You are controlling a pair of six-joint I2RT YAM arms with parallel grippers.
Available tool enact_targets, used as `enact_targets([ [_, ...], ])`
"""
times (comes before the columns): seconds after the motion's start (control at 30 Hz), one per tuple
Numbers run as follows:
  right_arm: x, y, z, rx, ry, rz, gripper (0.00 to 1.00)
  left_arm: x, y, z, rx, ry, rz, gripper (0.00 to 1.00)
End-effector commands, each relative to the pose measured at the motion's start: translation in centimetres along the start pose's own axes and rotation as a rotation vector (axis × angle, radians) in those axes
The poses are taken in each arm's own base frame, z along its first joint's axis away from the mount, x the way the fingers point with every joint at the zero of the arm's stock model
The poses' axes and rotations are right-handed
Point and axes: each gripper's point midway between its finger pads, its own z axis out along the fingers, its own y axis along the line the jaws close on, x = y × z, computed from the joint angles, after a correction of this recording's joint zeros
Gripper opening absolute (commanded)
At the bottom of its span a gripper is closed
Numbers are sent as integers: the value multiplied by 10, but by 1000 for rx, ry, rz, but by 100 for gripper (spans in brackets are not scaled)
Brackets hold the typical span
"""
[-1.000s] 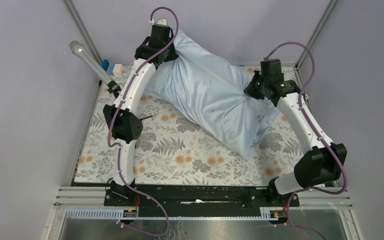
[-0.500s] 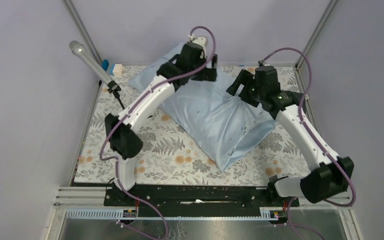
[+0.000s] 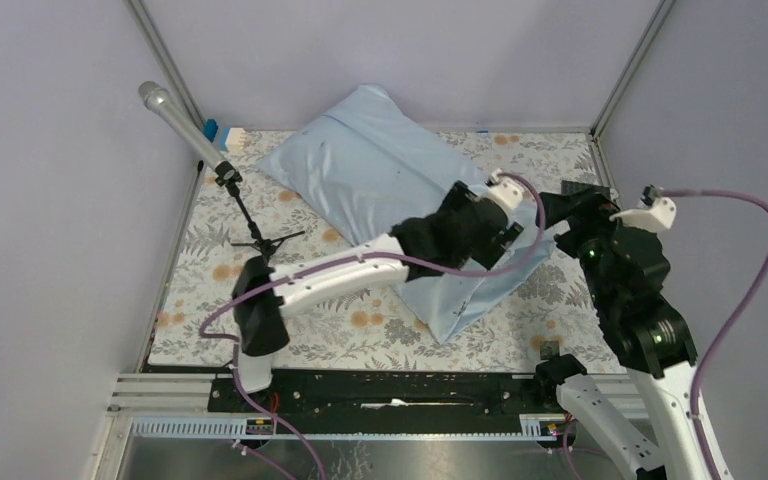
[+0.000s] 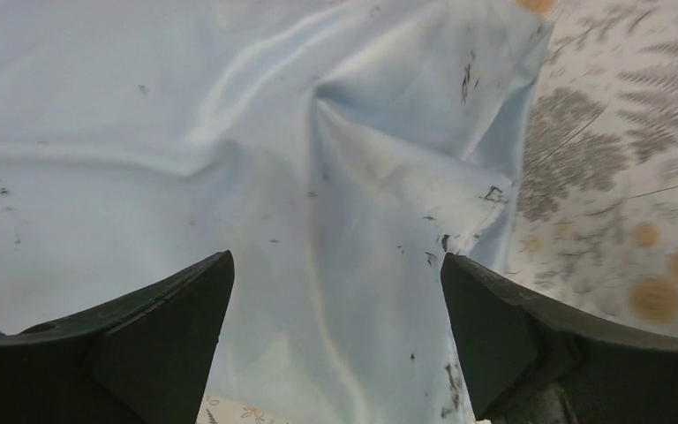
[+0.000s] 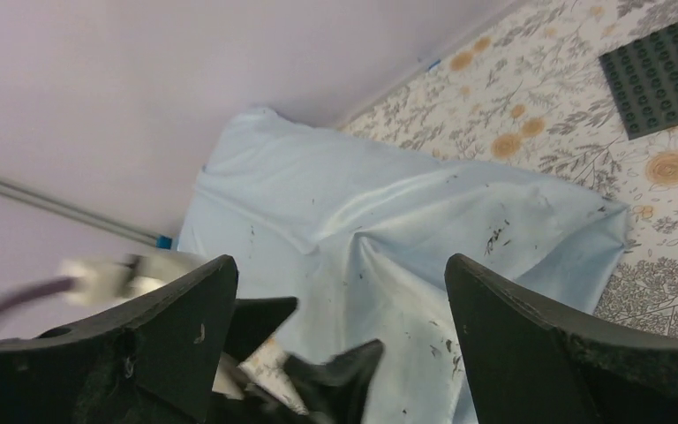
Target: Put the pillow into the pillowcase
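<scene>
The top camera looks down from above and behind the arms (image 3: 330,275), taking in the whole table (image 3: 380,330). The left wrist camera sits close over the pillowcase (image 4: 229,132), facing down. The right wrist camera stands farther off, angled toward the back wall (image 5: 229,71). All three views share the pillowcase.

a lab robot cell: plain lilac walls (image 3: 410,40), aluminium frame posts (image 3: 153,40), a stand microphone (image 3: 175,118), left arm (image 3: 330,275) and right arm (image 3: 640,300) bolted to a rail (image 3: 400,385) by the tabletop (image 3: 360,330).

Light-blue pillowcase (image 3: 360,180), plump, apparently stuffed, lying diagonally
</scene>
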Motion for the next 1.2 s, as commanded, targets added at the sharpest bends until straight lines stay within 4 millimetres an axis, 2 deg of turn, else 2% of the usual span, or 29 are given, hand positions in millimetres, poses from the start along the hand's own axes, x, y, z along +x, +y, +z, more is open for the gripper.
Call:
enact_targets([
  [0.0,-17,-18,-13,59,-101,40,94,14,-1,25,-225,-30,199,99],
  [0.17,-21,-24,-21,68,-127,33,94,48,-28,43,-223,-16,316,99],
  [0.3,-19,-24,-21,67,-114,20,94,75,-33,57,-202,15,315,99],
  [0.4,-12,-27,-18,73,-98,17,94,87,-37,65,-160,28,310,99],
  [0.57,-9,-30,-18,78,-95,29,95,127,-23,90,-172,102,320,99],
  [0.87,-60,-13,-49,26,-232,51,95,182,-9,108,-141,191,260,99],
  [0.97,-63,-9,-49,18,-231,39,95,201,11,117,-242,268,276,98],
  [1.0,-60,-9,-47,17,-220,36,95,207,19,121,-269,298,265,94],
  [1.07,-49,-12,-42,19,-191,37,95,214,35,128,-296,355,218,78],
  [1.17,-25,-24,-31,53,-127,23,95,206,49,132,-263,364,124,42],
])
